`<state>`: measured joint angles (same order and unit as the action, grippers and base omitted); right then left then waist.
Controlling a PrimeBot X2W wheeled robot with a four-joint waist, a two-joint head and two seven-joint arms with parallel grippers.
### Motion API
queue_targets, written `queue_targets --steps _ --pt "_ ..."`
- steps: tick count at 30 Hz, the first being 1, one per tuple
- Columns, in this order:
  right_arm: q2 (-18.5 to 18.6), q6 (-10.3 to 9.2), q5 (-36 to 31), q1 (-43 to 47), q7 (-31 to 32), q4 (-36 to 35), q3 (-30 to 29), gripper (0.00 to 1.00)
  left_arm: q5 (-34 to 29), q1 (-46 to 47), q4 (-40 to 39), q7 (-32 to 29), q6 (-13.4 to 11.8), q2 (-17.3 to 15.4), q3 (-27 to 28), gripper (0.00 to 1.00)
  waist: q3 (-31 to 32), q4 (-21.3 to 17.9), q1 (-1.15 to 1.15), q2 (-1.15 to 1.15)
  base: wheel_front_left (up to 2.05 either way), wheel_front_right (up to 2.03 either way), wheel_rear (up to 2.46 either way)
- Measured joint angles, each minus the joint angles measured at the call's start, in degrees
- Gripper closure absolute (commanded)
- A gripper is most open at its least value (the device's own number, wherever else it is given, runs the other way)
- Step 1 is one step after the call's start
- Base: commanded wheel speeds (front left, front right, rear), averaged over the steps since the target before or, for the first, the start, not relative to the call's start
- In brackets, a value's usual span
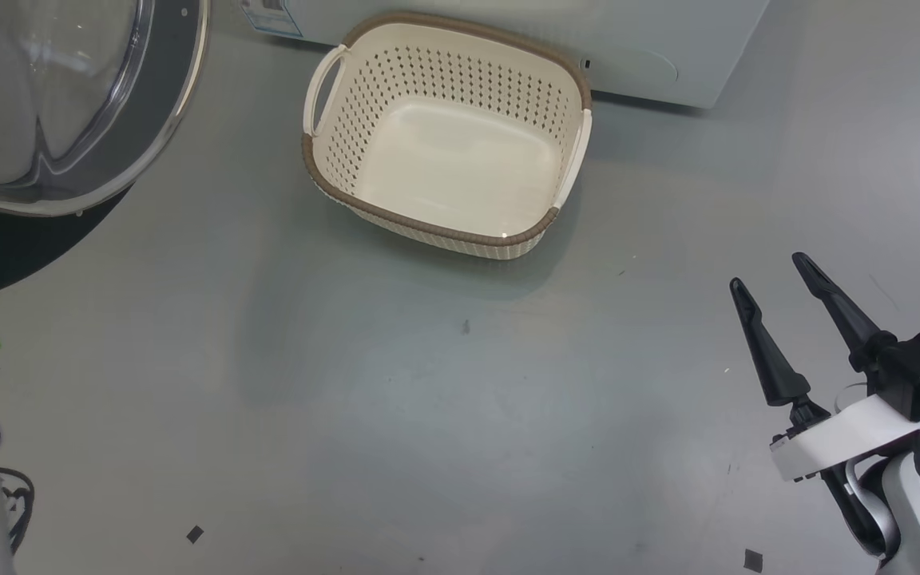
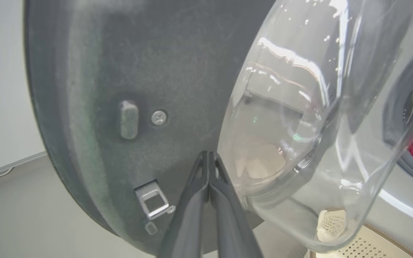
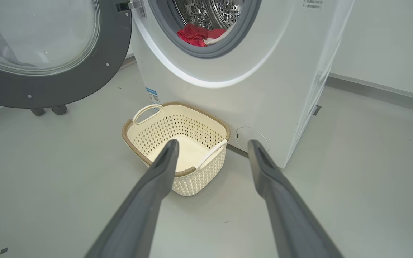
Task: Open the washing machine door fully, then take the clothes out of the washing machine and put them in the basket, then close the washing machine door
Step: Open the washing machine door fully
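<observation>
**Door-opening step, judged to be at a late stage.** The washing machine door (image 3: pixel 66 89) stands swung out at 10 o'clock in the right wrist view. It is hinged at its right edge, and its glass bowl bulges toward the room.

Your left gripper (image 2: pixel 209 154) is closed on nothing, with the fingertips pressed together. They sit against or just short of the door's dark inner rim, beside the bowl; contact cannot be confirmed. Your right gripper (image 1: pixel 767 271) hovers at 4 o'clock in the head view. Its jaws are spread wide and empty, and its fingers aim toward 11 o'clock, at the basket (image 1: pixel 508 88).

To finish the swing well, push with the closed tips on the flat rim. Avoid the curved glass, where they would likely slide. Follow the door's arc about the hinge and stop when it resists.

The clothes (image 3: pixel 194 36) lie in the washing machine (image 3: pixel 264 89), at 12 o'clock in the right wrist view. They form a bunched red heap on the drum's lower lip, with the long axis roughly 9 to 3 and the white trim toward 3. The basket sits empty on the floor, just before the machine.
</observation>
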<state>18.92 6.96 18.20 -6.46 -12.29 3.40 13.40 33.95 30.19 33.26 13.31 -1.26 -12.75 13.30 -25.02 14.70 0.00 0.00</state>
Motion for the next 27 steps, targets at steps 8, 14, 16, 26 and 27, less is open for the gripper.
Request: queue_targets --steps 8,14,16,26,27 --pt "-2.4 0.0 1.1 -0.2 -0.8 2.1 -0.4 0.0 -3.5 -2.6 0.7 0.5 1.7 1.1 -3.9 1.0 4.3 -0.5 0.0 0.0 0.0 0.0 0.0" --pt "-4.3 -0.08 2.2 -0.2 -1.2 3.5 -0.9 0.0 -5.8 -5.6 0.0 0.9 3.2 1.0 -6.5 1.0 7.9 -1.5 0.0 0.0 0.0 0.0 0.0" --pt "-4.8 -0.32 2.6 -0.2 -1.2 4.0 -1.2 0.0 -6.4 -6.6 -0.4 0.9 4.0 1.0 -7.2 1.0 9.2 -2.0 0.0 0.0 0.0 0.0 0.0" --pt "-7.0 -1.44 3.5 0.5 -1.7 5.2 -2.5 0.0 -8.4 -11.7 -3.3 1.0 6.4 3.4 -12.1 1.0 15.0 -5.5 0.0 0.0 0.0 0.0 0.0" --pt "-7.2 -1.57 3.5 0.8 -1.7 5.2 -2.5 0.0 -8.4 -12.3 -3.8 1.0 6.6 3.6 -12.4 1.0 15.5 -5.9 0.0 0.0 0.0 0.0 0.0"
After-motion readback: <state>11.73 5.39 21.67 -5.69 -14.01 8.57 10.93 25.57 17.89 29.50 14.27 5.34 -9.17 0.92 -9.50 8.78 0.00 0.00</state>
